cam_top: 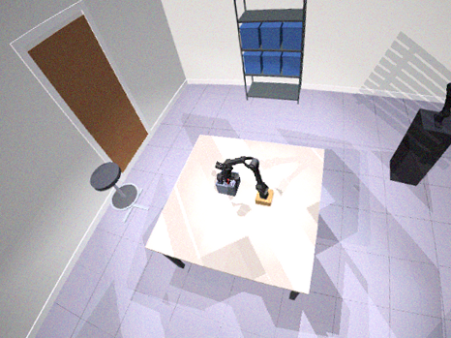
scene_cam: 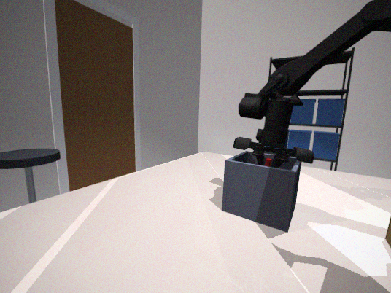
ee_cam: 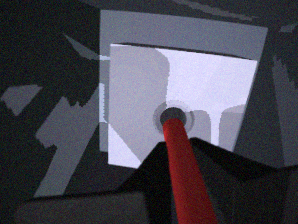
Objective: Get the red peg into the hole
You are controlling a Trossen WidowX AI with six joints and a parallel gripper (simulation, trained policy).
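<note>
You are looking into a room with grey and white walls and a tiled, pale violet floor, where a brown door is filling part of the grey wall. A shelf unit is standing against the white wall, bearing blue bins on two of its levels. Your table is spreading out in the middle, with light and shadow patches lying across it. Off to one side a black pedestal is carrying another arm, and near the door a stool is standing. Your arm is rising from an orange block on the table and is bending over to the box, which is sitting upright, open at the top. Your gripper is pointing down into the box, its fingers closing on the red peg. At the bottom, the pale plate is showing its round hole. The peg is reaching down inside the box, its tip overlapping the near edge of the hole in the wrist view; you cannot tell whether it is entering.
</note>
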